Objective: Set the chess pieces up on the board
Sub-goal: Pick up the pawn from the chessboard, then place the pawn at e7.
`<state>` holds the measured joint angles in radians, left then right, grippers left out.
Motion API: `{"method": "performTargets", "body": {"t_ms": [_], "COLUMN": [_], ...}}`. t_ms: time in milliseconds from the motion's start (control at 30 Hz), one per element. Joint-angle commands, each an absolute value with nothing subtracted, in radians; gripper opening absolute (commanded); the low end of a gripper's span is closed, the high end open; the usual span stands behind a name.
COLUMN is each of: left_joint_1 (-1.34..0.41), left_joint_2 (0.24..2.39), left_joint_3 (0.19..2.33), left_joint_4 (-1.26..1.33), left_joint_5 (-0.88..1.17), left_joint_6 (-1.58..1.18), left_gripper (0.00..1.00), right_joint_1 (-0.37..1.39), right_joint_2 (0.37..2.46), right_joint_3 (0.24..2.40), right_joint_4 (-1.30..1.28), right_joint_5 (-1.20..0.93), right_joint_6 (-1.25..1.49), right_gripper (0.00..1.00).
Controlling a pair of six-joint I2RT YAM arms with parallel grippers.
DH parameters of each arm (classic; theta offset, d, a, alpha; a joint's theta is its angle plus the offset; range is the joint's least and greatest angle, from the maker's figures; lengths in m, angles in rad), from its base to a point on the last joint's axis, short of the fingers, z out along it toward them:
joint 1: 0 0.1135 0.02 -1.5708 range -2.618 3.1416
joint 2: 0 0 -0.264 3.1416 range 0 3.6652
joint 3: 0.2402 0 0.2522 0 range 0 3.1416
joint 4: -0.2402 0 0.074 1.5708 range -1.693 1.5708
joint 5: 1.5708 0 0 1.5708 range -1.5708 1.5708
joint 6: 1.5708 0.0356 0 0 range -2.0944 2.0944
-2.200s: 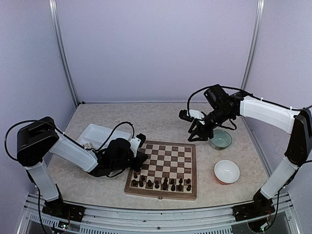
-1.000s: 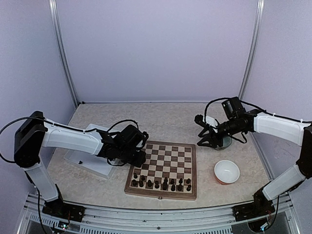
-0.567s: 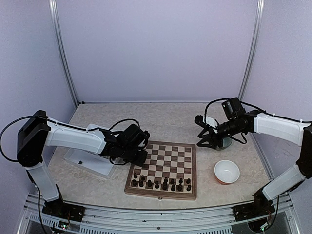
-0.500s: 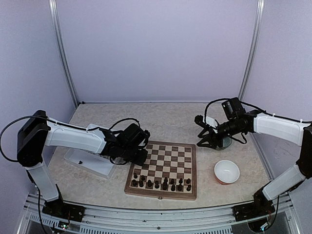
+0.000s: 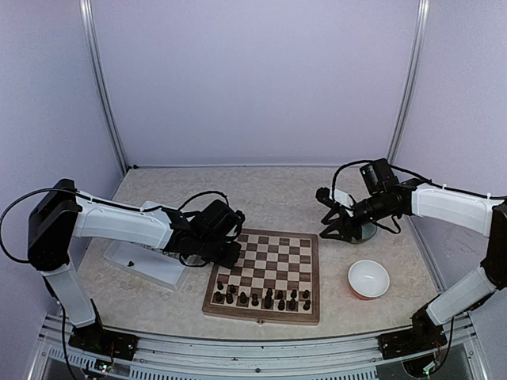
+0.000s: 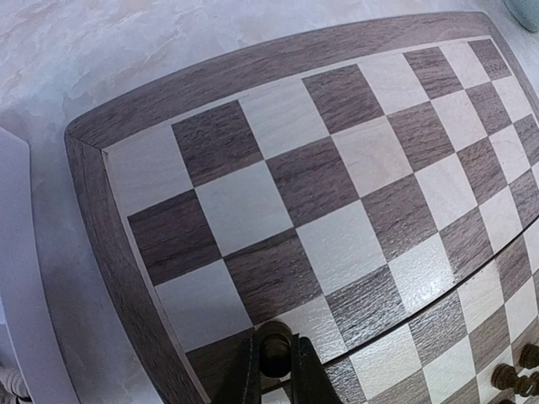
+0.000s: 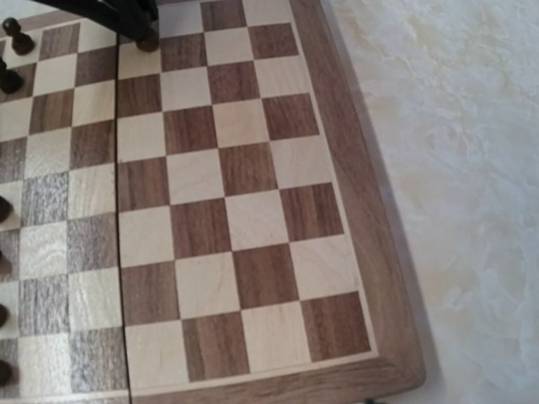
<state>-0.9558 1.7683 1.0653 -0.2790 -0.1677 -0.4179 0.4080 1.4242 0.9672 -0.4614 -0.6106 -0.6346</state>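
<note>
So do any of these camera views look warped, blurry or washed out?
Left wrist view: strong wide-angle warp, the chessboard border bows into a curve; the dark chess piece in the left gripper looks soft. Right wrist view: lines nearly straight, marbled tabletop bright, nearly washed out. Top view: even light, chessmen too small for detail.

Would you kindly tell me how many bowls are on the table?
2: a white bowl right of the board, and a greenish bowl beyond it, partly hidden by the right gripper.
</note>
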Motion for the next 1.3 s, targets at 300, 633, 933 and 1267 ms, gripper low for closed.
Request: {"method": "performTargets", "body": {"t_ms": [300, 633, 933, 1267], "left_joint_1": [-1.06, -1.118, -1.128, -1.132], "left_joint_2": [1.707, 1.721, 1.789, 1.841], "left_joint_3": [1.123, 1.124, 1.176, 1.201], "left_joint_4": [-0.337, -0.357, -0.388, -0.418], "left_joint_5": [-0.118, -0.006, 0.033, 0.043], "left_joint_6": [-0.346, -0.321, -0.303, -0.293], "left_gripper": [0.06, 0.06, 0.06, 0.06], "right_joint_1": [0.397, 0.397, 0.397, 0.397], "right_joint_2": [1.438, 1.447, 1.442, 1.446], "right_joint_3": [0.954, 0.956, 0.954, 0.952], "right_joint_4": [-0.459, -0.465, -0.467, -0.467], "right_joint_5": [-0.628, -0.632, -0.627, -0.626], "right_joint_6": [-0.641, -0.641, -0.643, -0.65], "right_gripper": [0.47, 0.47, 0.47, 0.47]}}
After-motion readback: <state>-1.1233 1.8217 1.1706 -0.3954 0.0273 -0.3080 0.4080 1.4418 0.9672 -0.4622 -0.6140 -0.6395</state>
